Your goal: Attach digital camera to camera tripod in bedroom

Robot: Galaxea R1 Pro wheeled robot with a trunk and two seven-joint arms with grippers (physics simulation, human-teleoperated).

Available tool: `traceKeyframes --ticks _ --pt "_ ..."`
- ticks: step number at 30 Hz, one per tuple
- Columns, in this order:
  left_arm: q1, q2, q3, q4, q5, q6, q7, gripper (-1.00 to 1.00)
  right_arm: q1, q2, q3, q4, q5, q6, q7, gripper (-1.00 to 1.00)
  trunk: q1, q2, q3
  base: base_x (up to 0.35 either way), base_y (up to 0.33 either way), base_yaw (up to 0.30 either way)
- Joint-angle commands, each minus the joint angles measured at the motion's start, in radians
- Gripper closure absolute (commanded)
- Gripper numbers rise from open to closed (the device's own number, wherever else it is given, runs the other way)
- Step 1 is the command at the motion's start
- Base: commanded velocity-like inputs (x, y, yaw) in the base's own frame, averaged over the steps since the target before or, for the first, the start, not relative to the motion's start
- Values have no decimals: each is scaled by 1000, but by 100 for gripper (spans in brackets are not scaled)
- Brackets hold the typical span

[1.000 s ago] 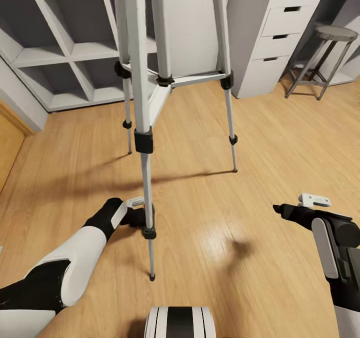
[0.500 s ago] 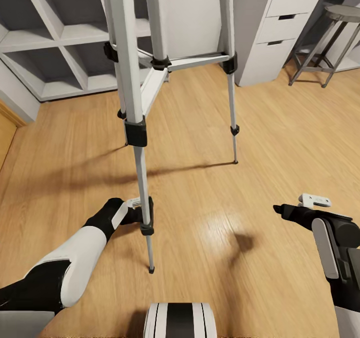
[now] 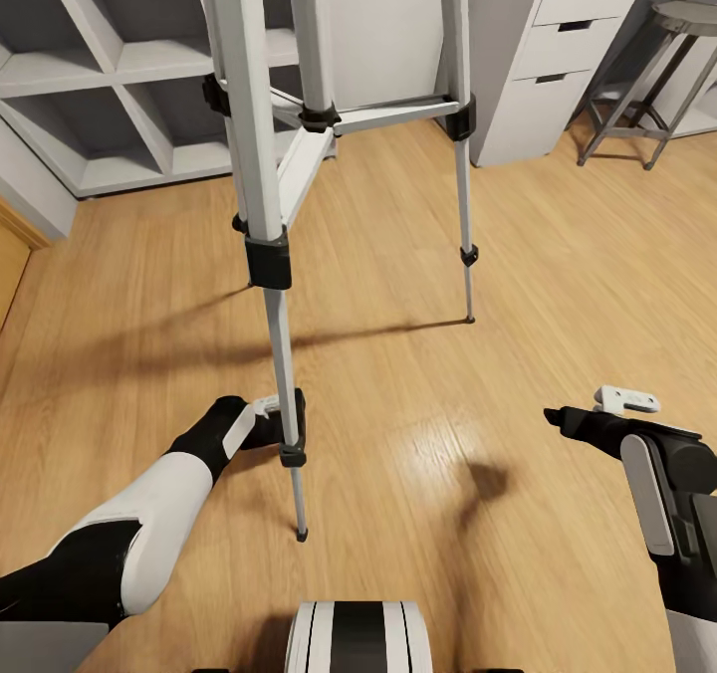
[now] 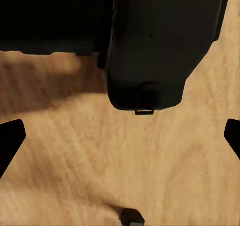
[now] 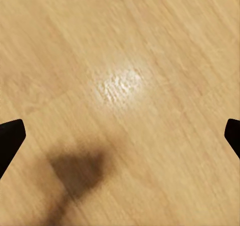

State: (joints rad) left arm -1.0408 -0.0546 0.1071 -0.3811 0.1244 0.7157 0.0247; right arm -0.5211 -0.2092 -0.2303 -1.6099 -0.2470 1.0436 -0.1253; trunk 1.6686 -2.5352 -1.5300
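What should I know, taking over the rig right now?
Left gripper: fingers spread, open, low beside the camera tripod's near leg. A rounded black body sits near its palm; cannot tell if it is the digital camera.
Right gripper: open, empty, over the wooden floor.
Done: robot stands at the tripod.
Left: confirm the camera, mount it on the tripod's top, cut off in the head view.

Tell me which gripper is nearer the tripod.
Left. The left gripper sits right beside the tripod's nearest leg, low down. The right gripper hangs over bare floor, well off to the side.
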Motion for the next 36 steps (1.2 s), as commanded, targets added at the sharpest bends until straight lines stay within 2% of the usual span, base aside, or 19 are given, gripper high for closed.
traceKeyframes --ticks 1,18,25,36 --pt "-1 -1 5 -2 5 5 2 -100 0 0 0 -1 -11 4 -10 -100 0 0 -1 0 0 0" --pt "-11 -2 1 -16 5 7 4 -100 0 8 2 -1 -11 4 -13 -100 0 0 -1 0 0 0" --pt "-28 -7 1 -19 9 8 50 -100 0 8 3 -1 -11 4 -15 -100 0 0 -1 0 0 0" --pt "-40 -15 0 -19 10 8 75 -100 1 8 2 -1 -10 4 -16 -100 0 0 -1 0 0 0"
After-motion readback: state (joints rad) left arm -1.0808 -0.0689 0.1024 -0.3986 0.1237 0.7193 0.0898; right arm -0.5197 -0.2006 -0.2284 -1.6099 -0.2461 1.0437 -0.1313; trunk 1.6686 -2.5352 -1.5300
